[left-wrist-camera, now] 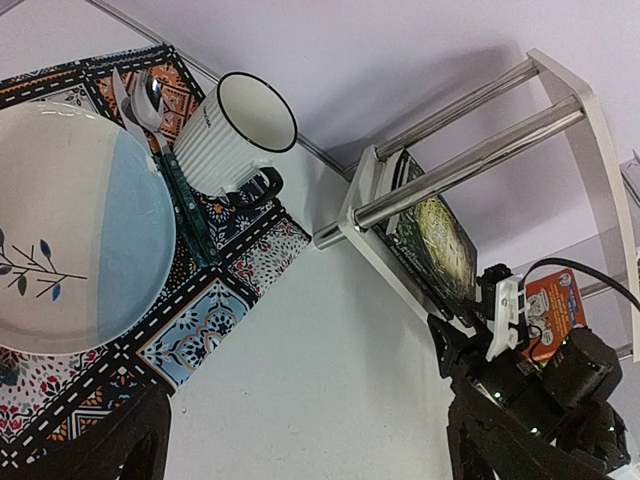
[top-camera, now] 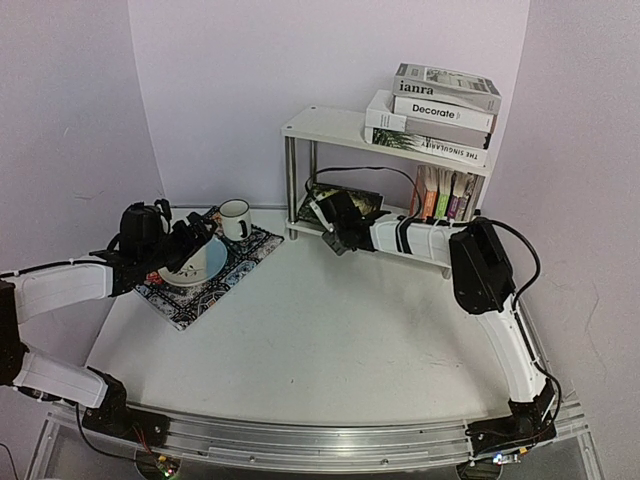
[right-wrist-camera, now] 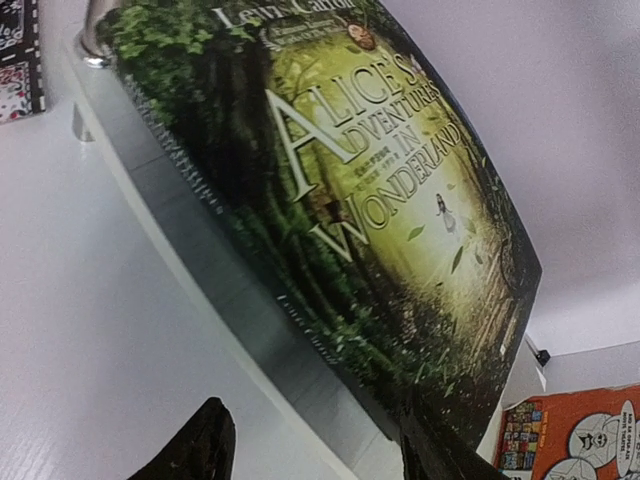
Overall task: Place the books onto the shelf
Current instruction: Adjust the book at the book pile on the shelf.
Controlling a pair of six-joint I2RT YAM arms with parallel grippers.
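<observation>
The green book [right-wrist-camera: 350,200] leans back at a slant on the lower board of the shelf [top-camera: 325,124], at the board's 9 o'clock end. The shelf stands at about 1 o'clock on the tabletop [top-camera: 330,330]. The right end effector [top-camera: 328,215] is right at the book's near edge. Its fingers are partly apart, and the book's corner is just beside one finger. It is hard to tell if they touch. The left end effector [top-camera: 195,243] is wide and holds nothing. It hangs over the bowl [top-camera: 200,268] at 9 o'clock.

What could go wrong? If a finger catches that corner when the arm backs away, the book could slide off the board and drop to the tabletop. The arm could also bump a shiny leg [top-camera: 291,185]. That shake could tip the pile of big books [top-camera: 435,115] on top, which sits right at the 3 o'clock end. The left arm could knock the mug [top-camera: 235,218] if it drops low.

The green cover reads "ALICE'S ADVENTURES IN WONDERLAND", with "Carroll" above. The pile reads "ianra", "Decorate" and "THE SINGULARITY". The orange book [right-wrist-camera: 575,435] has cartoon bubbles too small to read.
</observation>
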